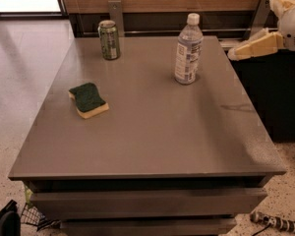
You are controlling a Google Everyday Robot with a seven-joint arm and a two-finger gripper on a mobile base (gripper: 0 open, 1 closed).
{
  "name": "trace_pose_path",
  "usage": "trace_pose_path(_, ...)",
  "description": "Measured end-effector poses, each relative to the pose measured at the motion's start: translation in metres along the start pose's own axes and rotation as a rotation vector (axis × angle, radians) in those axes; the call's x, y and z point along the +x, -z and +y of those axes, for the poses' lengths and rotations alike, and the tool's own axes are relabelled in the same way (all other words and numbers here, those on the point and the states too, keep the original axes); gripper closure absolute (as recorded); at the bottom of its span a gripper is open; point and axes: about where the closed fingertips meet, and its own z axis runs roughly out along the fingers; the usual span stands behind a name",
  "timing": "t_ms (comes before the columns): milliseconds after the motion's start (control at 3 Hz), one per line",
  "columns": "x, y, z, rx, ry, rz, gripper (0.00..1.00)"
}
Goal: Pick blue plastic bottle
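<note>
The cream-coloured robot gripper [259,44] is cut off by the right edge, near the far right corner of the grey tabletop [152,132], so part of it isn't seen. The pale label print on the tall clear plastic bottle [188,53] can't be read, same for the green drink can [108,40]. A black thing [5,221] bottom left is clipped too.

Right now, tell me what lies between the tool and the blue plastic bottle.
Nothing, in the camera view: only bare table separates the tool, hovering beyond the table's edge, from the blue plastic bottle.
</note>
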Motion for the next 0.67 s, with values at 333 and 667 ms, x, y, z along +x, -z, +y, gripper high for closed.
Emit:
trace_pose_path(333,-0.004,-0.029,0.005,-0.041,-0.104,-0.109,0.00)
trace_pose_path(667,-0.002,-0.058,0.016,-0.088,-0.186,-0.178,0.00)
